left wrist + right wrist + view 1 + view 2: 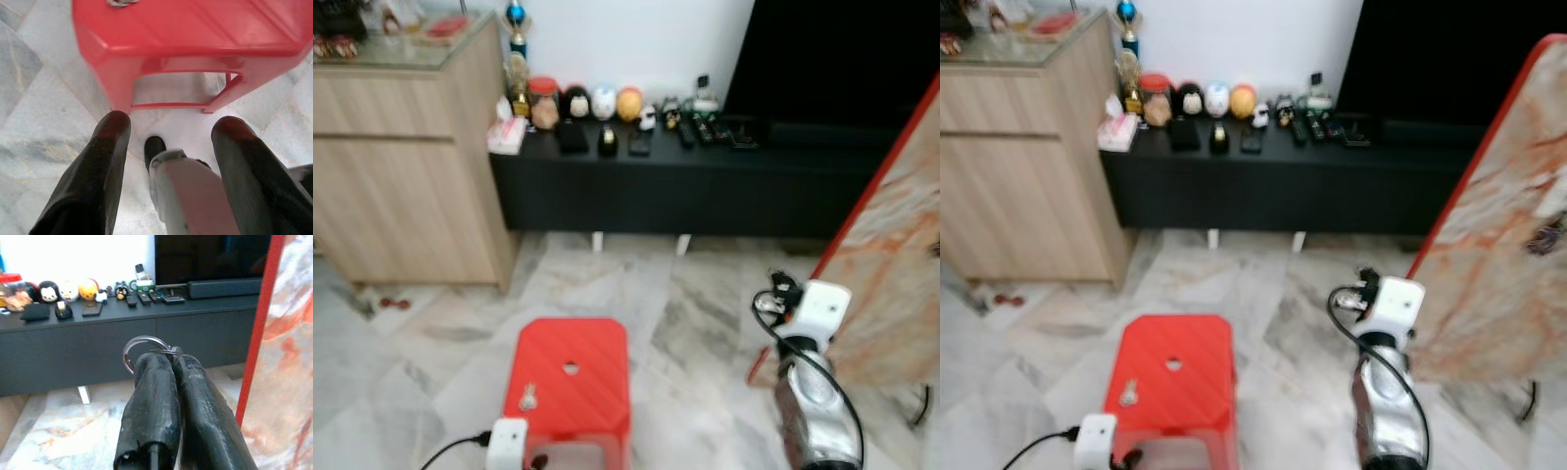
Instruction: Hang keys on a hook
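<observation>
My right gripper (168, 358) is shut on a silver key ring (139, 346), whose loop sticks out past the fingertips. In the eye views that gripper (776, 291) is raised at the right, over the marble floor, pointing toward the black cabinet. A red plastic stool (570, 377) stands in front of me, and a small key (528, 397) lies on its seat near the left front corner. My left gripper (171, 131) hangs low just before the stool's front edge (186, 51), open, with nothing between its fingers.
A long black low cabinet (705, 186) along the wall carries figurines, jars and remotes. A light wooden cupboard (406, 166) stands at the left. A marble-patterned board with a red edge (891, 284) leans at the right. A dark TV screen (832, 59) stands above the cabinet.
</observation>
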`<state>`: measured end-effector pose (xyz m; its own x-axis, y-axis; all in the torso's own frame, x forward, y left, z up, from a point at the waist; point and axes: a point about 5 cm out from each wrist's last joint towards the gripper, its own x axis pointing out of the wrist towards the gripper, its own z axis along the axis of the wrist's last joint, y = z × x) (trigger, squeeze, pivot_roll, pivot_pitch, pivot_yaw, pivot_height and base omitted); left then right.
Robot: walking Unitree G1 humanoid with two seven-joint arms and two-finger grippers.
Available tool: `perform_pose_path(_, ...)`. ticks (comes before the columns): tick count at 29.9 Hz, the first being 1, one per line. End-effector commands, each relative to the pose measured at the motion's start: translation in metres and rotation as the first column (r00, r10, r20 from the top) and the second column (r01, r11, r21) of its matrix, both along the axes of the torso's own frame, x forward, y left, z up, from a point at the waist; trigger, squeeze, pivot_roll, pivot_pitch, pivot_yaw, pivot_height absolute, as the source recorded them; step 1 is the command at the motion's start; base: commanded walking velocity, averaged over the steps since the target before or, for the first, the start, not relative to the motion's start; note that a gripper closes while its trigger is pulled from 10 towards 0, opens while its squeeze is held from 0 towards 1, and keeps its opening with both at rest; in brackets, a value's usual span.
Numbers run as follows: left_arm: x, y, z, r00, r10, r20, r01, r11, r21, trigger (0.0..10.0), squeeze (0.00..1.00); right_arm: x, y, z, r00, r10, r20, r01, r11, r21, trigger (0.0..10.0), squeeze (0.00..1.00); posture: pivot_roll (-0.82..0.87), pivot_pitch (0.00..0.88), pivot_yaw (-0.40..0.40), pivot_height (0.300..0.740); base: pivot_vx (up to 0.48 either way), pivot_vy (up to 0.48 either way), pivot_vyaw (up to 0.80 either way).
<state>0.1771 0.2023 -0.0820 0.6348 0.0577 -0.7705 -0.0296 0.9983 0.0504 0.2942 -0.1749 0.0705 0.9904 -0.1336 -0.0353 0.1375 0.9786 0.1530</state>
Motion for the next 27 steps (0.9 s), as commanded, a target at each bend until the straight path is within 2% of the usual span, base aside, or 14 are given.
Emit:
perform_pose_path(1, 0.002, -0.008, 0.000, 1.000, -0.026, 0.001, 0.026, 1.000, -0.010, 10.0, 0.00, 0.001, -0.011, 0.005, 0.999, -0.037, 0.016, 0.037, 0.999, -0.003, 10.0, 0.00, 0.01, 0.000, -0.069, 0.740, 0.000, -0.375, 0.00)
perform_pose_path(8, 0.003, -0.010, 0.000, 0.999, -0.050, 0.001, 0.050, 0.999, -0.006, 10.0, 0.00, 0.006, -0.023, 0.011, 0.995, -0.091, 0.028, 0.090, 0.995, 0.035, 10.0, 0.00, 0.01, 0.000, -0.068, 0.740, 0.000, -0.375, 0.00)
perform_pose_path(15, 0.002, -0.011, -0.001, 0.999, -0.044, 0.000, 0.044, 0.999, -0.012, 10.0, 0.00, 0.013, -0.030, 0.017, 0.993, -0.120, 0.020, 0.119, 0.992, 0.034, 10.0, 0.00, 0.00, 0.000, -0.070, 0.740, 0.000, -0.376, 0.00)
perform_pose_path(27, 0.001, -0.010, -0.001, 1.000, -0.032, -0.001, 0.032, 0.999, -0.006, 10.0, 0.00, 0.018, -0.025, 0.019, 0.994, -0.107, 0.021, 0.106, 0.993, 0.042, 10.0, 0.00, 0.00, 0.000, -0.070, 0.740, 0.000, -0.376, 0.00)
